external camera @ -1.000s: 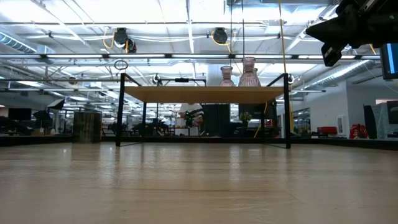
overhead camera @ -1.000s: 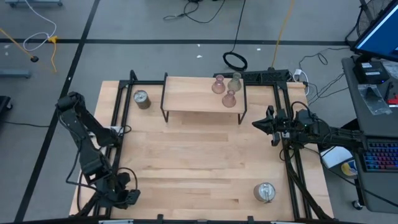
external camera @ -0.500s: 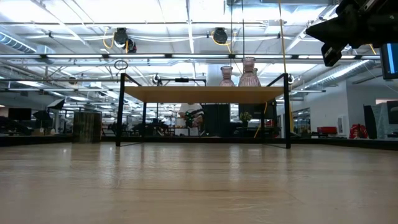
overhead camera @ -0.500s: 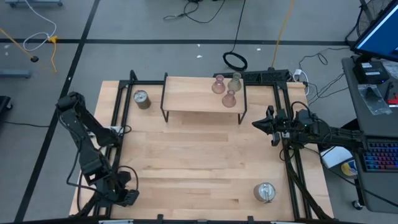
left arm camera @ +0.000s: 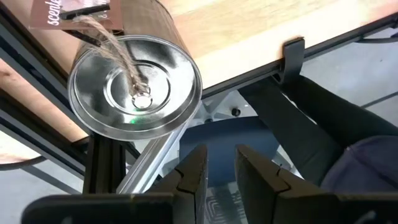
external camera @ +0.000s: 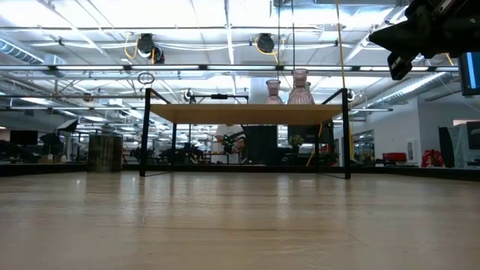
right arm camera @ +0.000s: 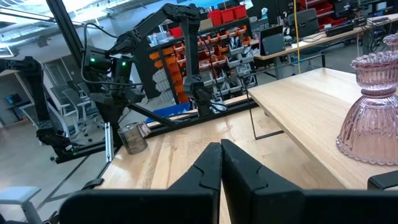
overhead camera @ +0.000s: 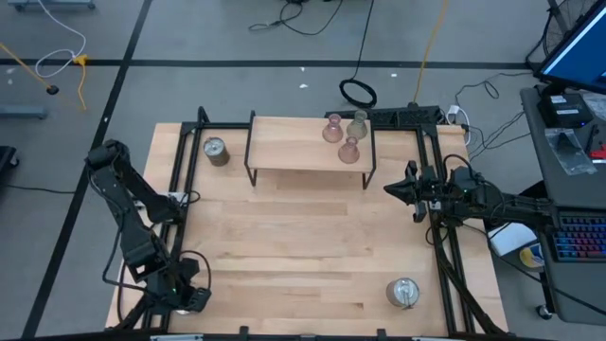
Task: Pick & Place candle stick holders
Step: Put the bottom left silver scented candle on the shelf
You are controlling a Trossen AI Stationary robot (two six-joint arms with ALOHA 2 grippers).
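Note:
Three glassy candle stick holders (overhead camera: 331, 130) (overhead camera: 357, 123) (overhead camera: 349, 150) stand on the raised wooden shelf (overhead camera: 284, 147). One round metal holder (overhead camera: 216, 150) stands on the table left of the shelf, and another (overhead camera: 403, 293) stands near the front right. A third metal holder (left arm camera: 134, 87), with twine and a tag, shows in both wrist views, its round end facing the left camera at the table's edge rail. My left gripper (left arm camera: 219, 165) is at the front left corner (overhead camera: 185, 296), slightly open, just short of that holder. My right gripper (overhead camera: 390, 189) hovers shut and empty right of the shelf.
A black metal frame (overhead camera: 180, 180) runs along the table's left and right sides. The shelf stands on thin black legs (external camera: 145, 135) with free room beneath it. The middle of the table (overhead camera: 303, 246) is bare wood. Cables and a desk lie beyond the right edge.

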